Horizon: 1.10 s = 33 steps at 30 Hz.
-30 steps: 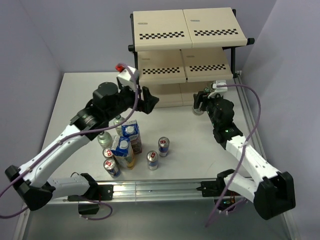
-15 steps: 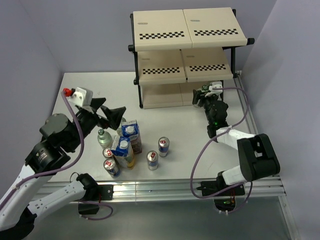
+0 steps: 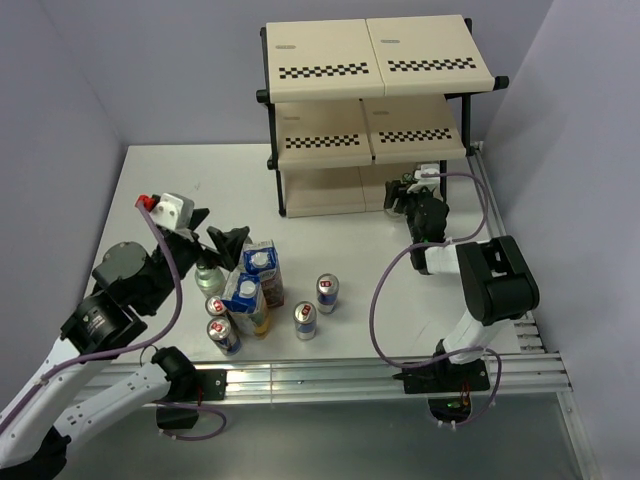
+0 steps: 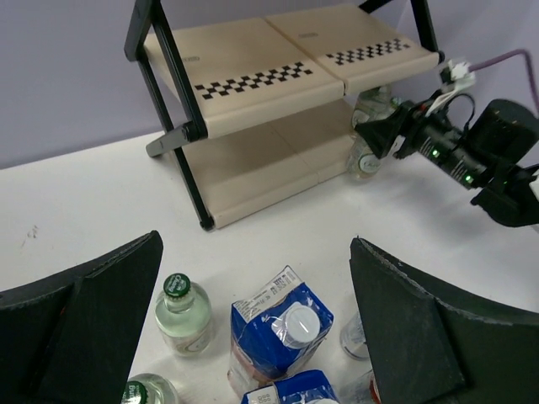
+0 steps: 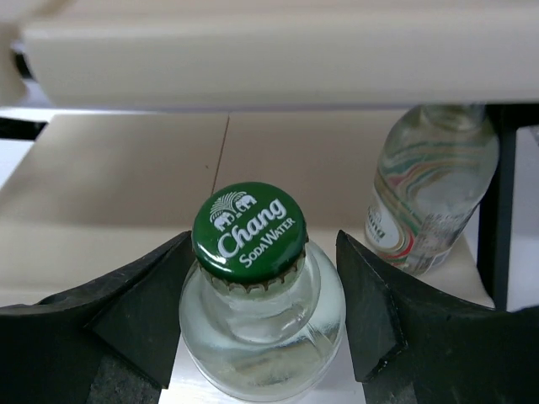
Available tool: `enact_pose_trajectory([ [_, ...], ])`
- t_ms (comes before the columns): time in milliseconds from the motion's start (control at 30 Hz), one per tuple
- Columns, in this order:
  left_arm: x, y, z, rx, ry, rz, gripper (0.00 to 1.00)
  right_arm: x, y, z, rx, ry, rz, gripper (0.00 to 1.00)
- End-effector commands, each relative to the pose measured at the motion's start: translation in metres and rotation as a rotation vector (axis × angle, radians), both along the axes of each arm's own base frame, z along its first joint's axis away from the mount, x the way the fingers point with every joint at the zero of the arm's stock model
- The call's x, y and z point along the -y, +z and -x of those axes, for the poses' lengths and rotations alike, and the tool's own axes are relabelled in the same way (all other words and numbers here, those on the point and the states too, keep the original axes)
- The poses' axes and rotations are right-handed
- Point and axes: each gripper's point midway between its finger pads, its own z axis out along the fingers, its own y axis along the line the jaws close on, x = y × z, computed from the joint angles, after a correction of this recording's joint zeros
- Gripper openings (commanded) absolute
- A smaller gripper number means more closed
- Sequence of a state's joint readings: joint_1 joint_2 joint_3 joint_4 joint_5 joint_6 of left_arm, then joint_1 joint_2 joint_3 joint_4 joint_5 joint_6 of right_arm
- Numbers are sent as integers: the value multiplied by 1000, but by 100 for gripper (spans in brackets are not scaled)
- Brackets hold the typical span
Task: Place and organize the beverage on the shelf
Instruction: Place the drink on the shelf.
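Two bottles were seen at the shelf (image 3: 375,60), which stood at 12 o'clock on the worktop (image 3: 160,190). The green-capped bottle (image 5: 253,231) was clamped in the right hand (image 5: 261,303) at the mouth of the lowest tier, at about 2 o'clock from the middle of the worktop. The second bottle (image 5: 429,194) had been stood on that tier, at 2 o'clock from the held one and apart from it. Whether the held bottle's base rested on the board could not be told.

Several failures were judged possible. If the held bottle were pushed in on a line drifting toward 2 o'clock, the second bottle could be struck and toppled. If it were lifted while going in, its cap could be caught under the upper board (image 5: 278,59), which lay close overhead. If it were let go with its base only partly over the front edge, it could be tipped back onto the worktop.

The left hand (image 4: 254,252) was spread wide, holding nothing, above the drinks grouped at 7 o'clock: two cartons (image 3: 262,262), four cans (image 3: 327,290) and two loose bottles (image 4: 181,307). These were packed closely, so a descent onto one could knock over its neighbours, the tall cartons most easily.
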<state>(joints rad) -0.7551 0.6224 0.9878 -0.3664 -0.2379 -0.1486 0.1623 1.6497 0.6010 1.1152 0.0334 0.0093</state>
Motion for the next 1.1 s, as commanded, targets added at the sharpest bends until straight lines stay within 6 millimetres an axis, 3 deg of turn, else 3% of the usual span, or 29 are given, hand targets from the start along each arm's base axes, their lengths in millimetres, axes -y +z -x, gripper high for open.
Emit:
enact_pose_trajectory([
  [0, -4, 20, 3, 73, 0, 39, 100, 3, 117, -8, 412, -6, -78, 0],
  [533, -6, 26, 12, 109, -30, 59, 99, 1, 135, -28, 459, -6, -70, 0],
  [1067, -7, 29, 16, 124, -43, 67, 99, 8, 106, -57, 397, -34, -42, 0],
])
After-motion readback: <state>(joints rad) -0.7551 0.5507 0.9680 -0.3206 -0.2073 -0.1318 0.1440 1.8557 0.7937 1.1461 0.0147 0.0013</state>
